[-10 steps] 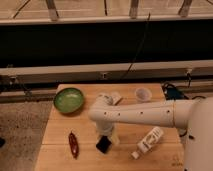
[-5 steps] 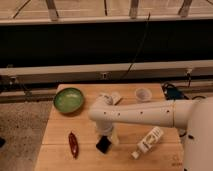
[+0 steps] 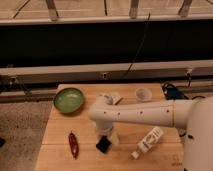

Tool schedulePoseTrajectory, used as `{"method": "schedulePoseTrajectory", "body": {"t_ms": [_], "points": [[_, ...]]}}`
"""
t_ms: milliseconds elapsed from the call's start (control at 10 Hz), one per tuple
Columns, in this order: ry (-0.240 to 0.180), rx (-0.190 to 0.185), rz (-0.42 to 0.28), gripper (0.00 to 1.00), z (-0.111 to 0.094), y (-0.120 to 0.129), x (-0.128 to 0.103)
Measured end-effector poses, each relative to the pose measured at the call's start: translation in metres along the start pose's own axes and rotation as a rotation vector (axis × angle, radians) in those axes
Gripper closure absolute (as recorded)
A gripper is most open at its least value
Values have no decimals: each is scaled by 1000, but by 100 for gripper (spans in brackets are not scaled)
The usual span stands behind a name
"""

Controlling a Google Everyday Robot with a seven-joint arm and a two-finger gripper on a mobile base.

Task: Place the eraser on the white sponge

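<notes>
The eraser (image 3: 103, 144) is a black block on the wooden table (image 3: 60, 160), near the front centre. My gripper (image 3: 107, 137) points down right over it, at the end of the white arm (image 3: 145, 114) that reaches in from the right; it hides the eraser's top edge. The white sponge (image 3: 112, 97) is a small off-white block at the back of the table, partly hidden behind the arm's elbow. The eraser lies well in front of the sponge.
A green bowl (image 3: 69, 99) sits at the back left. A red chili pepper (image 3: 73, 144) lies left of the eraser. A white plastic bottle (image 3: 148, 140) lies on its side at the right front. A translucent cup (image 3: 143, 94) stands at the back right.
</notes>
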State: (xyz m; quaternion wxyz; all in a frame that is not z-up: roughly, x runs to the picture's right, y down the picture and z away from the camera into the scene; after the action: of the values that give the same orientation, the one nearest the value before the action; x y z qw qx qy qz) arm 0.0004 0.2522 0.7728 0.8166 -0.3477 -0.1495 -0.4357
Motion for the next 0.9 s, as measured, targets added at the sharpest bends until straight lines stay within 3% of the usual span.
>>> {"method": "schedulePoseTrajectory", "body": {"t_ms": [500,700,900], "points": [[18,20,-11,20,4,3,6],[13,64,-2,20,8,6,12],[9,82,11,20,13,11,18]]}}
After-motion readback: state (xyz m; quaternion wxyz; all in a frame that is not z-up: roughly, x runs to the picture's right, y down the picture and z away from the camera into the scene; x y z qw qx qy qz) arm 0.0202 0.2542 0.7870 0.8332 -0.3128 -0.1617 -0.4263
